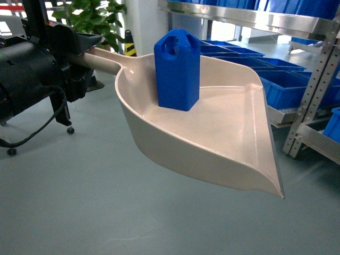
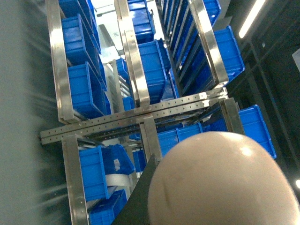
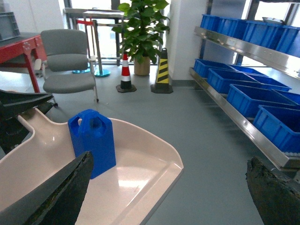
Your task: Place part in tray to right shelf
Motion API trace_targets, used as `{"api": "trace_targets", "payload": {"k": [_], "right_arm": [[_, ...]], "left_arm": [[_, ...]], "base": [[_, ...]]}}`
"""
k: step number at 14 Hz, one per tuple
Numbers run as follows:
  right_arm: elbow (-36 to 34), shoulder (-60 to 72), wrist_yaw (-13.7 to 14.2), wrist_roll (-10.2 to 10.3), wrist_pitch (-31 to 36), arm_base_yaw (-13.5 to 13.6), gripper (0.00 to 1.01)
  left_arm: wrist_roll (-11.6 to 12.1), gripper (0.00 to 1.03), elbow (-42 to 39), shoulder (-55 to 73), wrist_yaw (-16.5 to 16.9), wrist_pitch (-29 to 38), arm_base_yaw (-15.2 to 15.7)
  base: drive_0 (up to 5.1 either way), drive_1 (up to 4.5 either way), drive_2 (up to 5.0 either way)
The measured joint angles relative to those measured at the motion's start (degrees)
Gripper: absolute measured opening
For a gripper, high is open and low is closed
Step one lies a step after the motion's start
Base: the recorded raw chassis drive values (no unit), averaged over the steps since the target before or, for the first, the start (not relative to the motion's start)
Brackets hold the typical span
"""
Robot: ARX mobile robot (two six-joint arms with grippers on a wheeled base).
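tray handle (image 1: 103, 59): its far end runs under the black left arm (image 1: 32, 74) in the head view; the grip there is hidden.
left tool: only partly seen; whether it is clamped on the handle cannot be told.
tray (image 2: 220, 183): in the left wrist view only a rounded cream bulge, cut by the bottom edge.
part (image 3: 92, 142): lower front corner hidden behind a dark finger (image 3: 56, 194) in the right wrist view.
right tool (image 3: 168, 197): only two dark fingers show, cut by the bottom and side edges.
right shelf (image 1: 313, 133): cut off by the right edge in the head view.
crates (image 2: 84, 89): sharp and clear in the left wrist view.
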Motion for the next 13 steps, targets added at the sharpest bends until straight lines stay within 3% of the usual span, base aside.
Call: {"api": "trace_targets", "payload": {"k": [13], "right_arm": [[0.00,0.00,0.00,0.00,0.00,0.00,0.98]], "left_arm": [[0.00,0.14,0.00,0.00,0.00,0.00,0.04]], "base": [[-1.7,-1.70,-1.7]]}}
